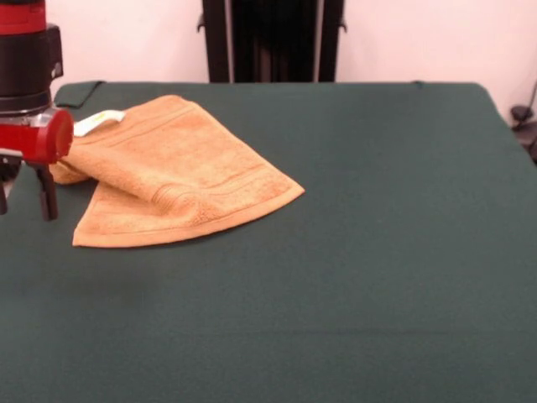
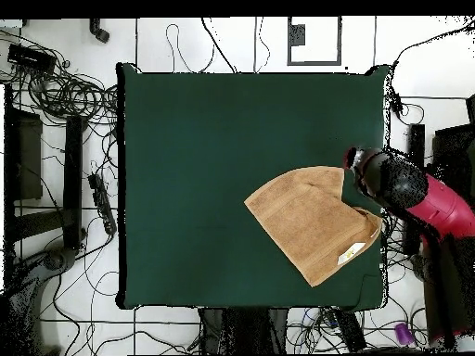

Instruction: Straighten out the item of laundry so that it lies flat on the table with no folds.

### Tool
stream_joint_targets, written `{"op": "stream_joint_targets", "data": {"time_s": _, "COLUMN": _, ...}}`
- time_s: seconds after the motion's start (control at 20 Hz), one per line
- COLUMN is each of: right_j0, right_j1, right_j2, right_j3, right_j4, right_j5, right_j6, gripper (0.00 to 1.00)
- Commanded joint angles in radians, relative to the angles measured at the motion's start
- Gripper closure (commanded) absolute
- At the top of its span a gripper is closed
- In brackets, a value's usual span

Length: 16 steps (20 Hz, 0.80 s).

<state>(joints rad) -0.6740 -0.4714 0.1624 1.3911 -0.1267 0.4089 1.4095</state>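
- Towel (image 1: 180,180): orange-tan, left half of the front frame, on the green bench (image 1: 377,252); in the overhead frame at lower right of the cloth, near the right edge.
- Not flat: one layer folded over another, a ridge running diagonally through the middle in the front frame, a bunched roll at the left end.
- Long axis diagonal, from upper left down to a pointed corner at centre right of the front frame.
- White label (image 1: 96,122) at the upper-left end, poking out just beside the red wrist.
- Fingers (image 1: 46,195): two dark prongs visible at the far left edge of the front frame; gap cannot be told, and nothing seen clamped between them.
- Gripper (image 2: 364,174) in the overhead frame at the towel's right corner, near the bench edge.
- Key relation: towel lies to the right of the fingers in the front frame, bunched end nearest, pointed corner farthest.
- Likely next need: a hold on the folded top layer near that bunched end, then a pull outward along the diagonal.
- Risk: dragging both layers together and leaving the fold in.
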Motion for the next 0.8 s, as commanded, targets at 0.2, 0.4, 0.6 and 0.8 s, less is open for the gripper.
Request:
{"op": "stream_joint_targets", "data": {"time_s": 0.2, "right_j0": 0.065, "right_j1": 0.057, "right_j2": 0.03, "right_j3": 0.104, "right_j4": 0.092, "right_j5": -0.052, "right_j6": 0.272, "gripper": 0.0}}
{"op": "stream_joint_targets", "data": {"time_s": 0.4, "right_j0": 0.066, "right_j1": 0.056, "right_j2": 0.033, "right_j3": 0.117, "right_j4": 0.112, "right_j5": -0.06, "right_j6": 0.272, "gripper": 0.0}}
{"op": "stream_joint_targets", "data": {"time_s": 0.6, "right_j0": 0.065, "right_j1": 0.053, "right_j2": 0.034, "right_j3": 0.131, "right_j4": 0.129, "right_j5": -0.059, "right_j6": 0.271, "gripper": 0.0}}
{"op": "stream_joint_targets", "data": {"time_s": 0.8, "right_j0": 0.065, "right_j1": 0.037, "right_j2": 0.032, "right_j3": 0.17, "right_j4": 0.143, "right_j5": -0.072, "right_j6": 0.282, "gripper": 0.0}}
